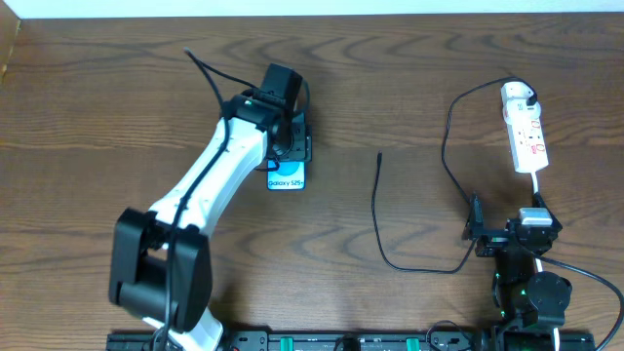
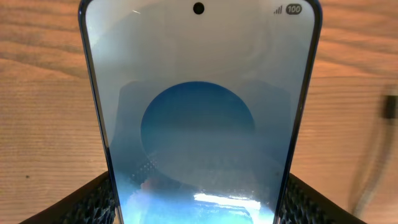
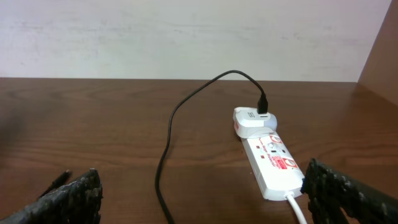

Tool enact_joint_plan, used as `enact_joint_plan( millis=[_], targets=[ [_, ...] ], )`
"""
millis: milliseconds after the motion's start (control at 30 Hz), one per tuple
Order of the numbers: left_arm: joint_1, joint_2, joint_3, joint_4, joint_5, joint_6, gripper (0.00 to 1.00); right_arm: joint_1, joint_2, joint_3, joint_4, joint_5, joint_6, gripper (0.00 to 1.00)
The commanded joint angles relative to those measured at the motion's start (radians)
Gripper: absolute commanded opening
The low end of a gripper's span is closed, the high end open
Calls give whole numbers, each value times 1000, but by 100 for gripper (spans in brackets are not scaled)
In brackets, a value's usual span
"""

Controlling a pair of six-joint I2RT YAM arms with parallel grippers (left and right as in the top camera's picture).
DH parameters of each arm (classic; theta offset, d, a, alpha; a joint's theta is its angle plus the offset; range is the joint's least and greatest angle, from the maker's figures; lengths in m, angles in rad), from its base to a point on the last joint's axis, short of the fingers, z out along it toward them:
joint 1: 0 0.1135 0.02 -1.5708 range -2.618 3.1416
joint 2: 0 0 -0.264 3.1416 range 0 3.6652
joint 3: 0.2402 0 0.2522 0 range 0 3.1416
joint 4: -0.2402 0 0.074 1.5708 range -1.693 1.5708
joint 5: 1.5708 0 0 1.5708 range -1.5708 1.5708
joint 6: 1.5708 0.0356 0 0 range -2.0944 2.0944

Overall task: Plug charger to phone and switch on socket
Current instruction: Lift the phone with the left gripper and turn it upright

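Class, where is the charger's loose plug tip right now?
Overhead view: the plug tip lies mid-table, right of the phone and left of the power strip, touching neither.

White left arm (image 1: 210,180), black textured jaws

phone (image 1: 287,178) screen showed "Galaxy S25+" in white near its lower edge, its status bar read "100" beside signal bars, red marks on the socket (image 1: 526,136) were too small to read
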Motion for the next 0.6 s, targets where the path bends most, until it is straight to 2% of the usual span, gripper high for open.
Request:
enact_joint_plan(
  millis=[0,200,300,467,567],
  targets=[
    [3,-84,6,-2,74,-14,7,-6,-7,-3,-1,1,-12,99],
    [10,-188,6,-1,138,-163,8,-5,-7,-3,-1,1,-11,99],
    [30,-234,6,2,224,-232,7,-6,-7,-3,-1,1,-12,99],
    [108,-286,6,6,449,-363,8,-5,-7,-3,-1,1,-12,99],
    [182,-295,6,6,654,-423,7,-6,-7,-3,-1,1,-12,99]
  ],
)
